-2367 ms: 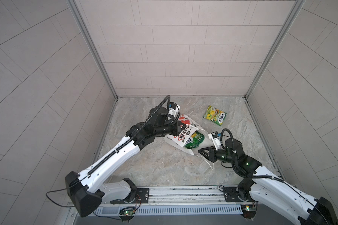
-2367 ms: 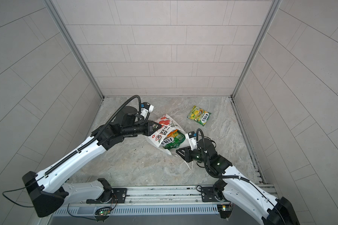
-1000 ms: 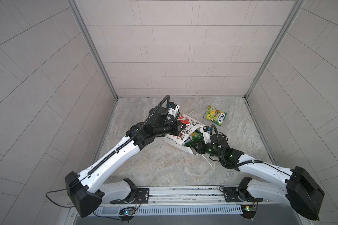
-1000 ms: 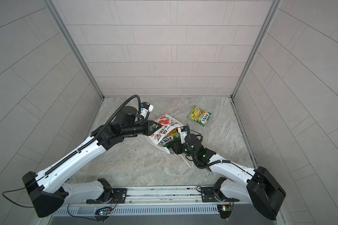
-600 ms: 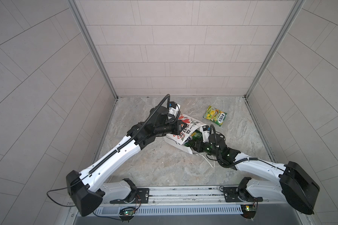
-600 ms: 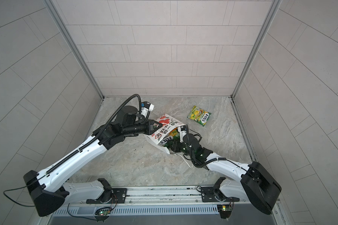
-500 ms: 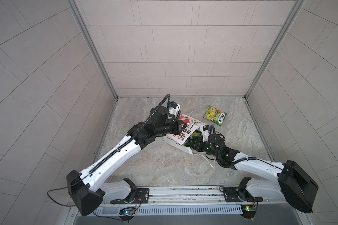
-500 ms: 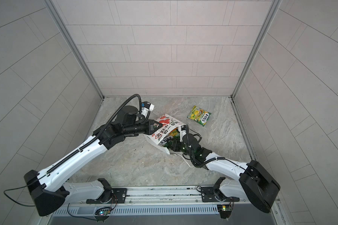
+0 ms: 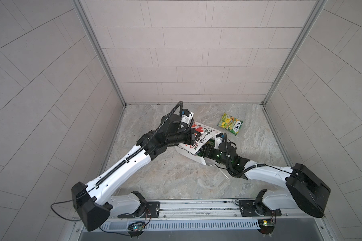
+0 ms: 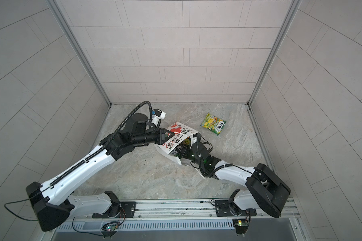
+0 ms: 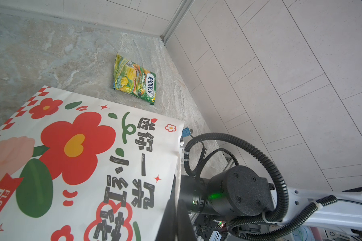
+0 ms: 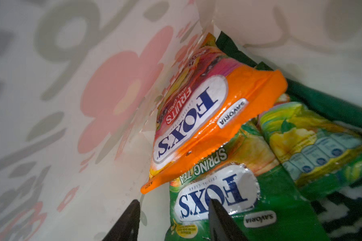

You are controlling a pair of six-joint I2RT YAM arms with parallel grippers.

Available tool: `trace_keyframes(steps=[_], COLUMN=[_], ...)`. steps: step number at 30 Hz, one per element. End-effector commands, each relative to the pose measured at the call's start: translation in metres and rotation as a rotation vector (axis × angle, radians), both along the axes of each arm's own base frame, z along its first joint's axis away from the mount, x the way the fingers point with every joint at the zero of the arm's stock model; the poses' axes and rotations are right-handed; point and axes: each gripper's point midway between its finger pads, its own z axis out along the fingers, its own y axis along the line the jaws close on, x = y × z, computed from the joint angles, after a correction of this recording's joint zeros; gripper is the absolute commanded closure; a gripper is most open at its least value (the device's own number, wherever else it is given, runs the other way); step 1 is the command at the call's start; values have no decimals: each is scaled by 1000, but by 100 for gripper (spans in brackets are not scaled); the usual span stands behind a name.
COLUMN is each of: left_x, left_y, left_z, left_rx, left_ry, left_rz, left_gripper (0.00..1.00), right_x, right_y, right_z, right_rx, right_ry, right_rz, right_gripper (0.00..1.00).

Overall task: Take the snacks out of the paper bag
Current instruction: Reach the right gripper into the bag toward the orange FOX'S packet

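Straddling green packet (image 12: 217, 194) edge, right end effector (image 12: 172, 200) (inside paper bag (image 12: 71, 125))

The left fingers (image 11: 168, 221) are pinched together, the right fingers (image 12: 219, 223) parted, both arms stretched inward.

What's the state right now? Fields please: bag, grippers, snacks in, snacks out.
bag: paper bag lying on its side on the floor
left: left gripper shut on the bag's top edge
right: right gripper inside the bag, open, gripping nothing
snacks in: orange packet, green packet, yellow-green packet, dark green bag behind them
snacks out: one loose packet on the floor, apart from the bag
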Motion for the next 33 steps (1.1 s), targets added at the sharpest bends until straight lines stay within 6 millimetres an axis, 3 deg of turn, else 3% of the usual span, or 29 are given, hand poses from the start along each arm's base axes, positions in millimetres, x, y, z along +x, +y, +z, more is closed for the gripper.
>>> trace_keyframes(steps=[1,14,15,22,27,33], left_x=[2,7,7,9,9,9], left_y=[-5,-6,-6,-3,-3,0], left_z=[14,15,15,15,16,16], left_rx=[-31,-33,-34,-29,-31,-26], left_ry=[-31,-35,-37,-40,-43,-46], left_rz=[-3,11,12,32,35,45], left_gripper=[100,100,100,100,100,100], right_x=[11,29,35,46,54,63], right_y=[6,9,14,19,23,26], right_z=[15,2,12,12,9,1], right_rx=[62,65,90,103,87,69], right_ry=[-19,7,-6,-21,-29,-28], right_rz=[-42,-125,-129,-156,-167,-185], right_gripper=[45,44,44,44,47,60])
